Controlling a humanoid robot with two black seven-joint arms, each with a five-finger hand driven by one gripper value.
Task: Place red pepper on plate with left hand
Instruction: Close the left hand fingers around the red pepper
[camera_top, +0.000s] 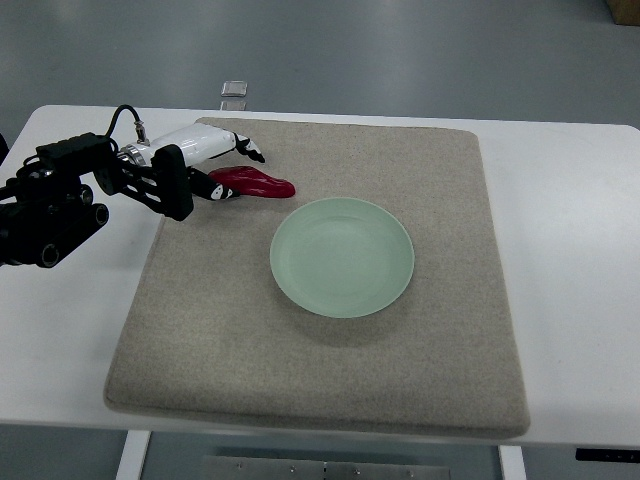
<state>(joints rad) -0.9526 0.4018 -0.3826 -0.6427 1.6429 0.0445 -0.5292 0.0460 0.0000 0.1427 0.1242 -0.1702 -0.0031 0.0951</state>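
Note:
A red pepper (257, 183) lies on the beige mat, up and to the left of the pale green plate (342, 256). My left hand (235, 172) comes in from the left edge and sits at the pepper's left end. Its fingers (251, 152) are spread, some above the pepper and one (217, 191) at its left tip. The pepper rests on the mat and I cannot tell whether the fingers touch it. The plate holds nothing. The right arm is out of view.
The beige mat (400, 370) covers most of the white table (570, 250). My black and white left forearm (90, 190) lies over the table's left side. A small grey object (235, 89) sits at the table's far edge.

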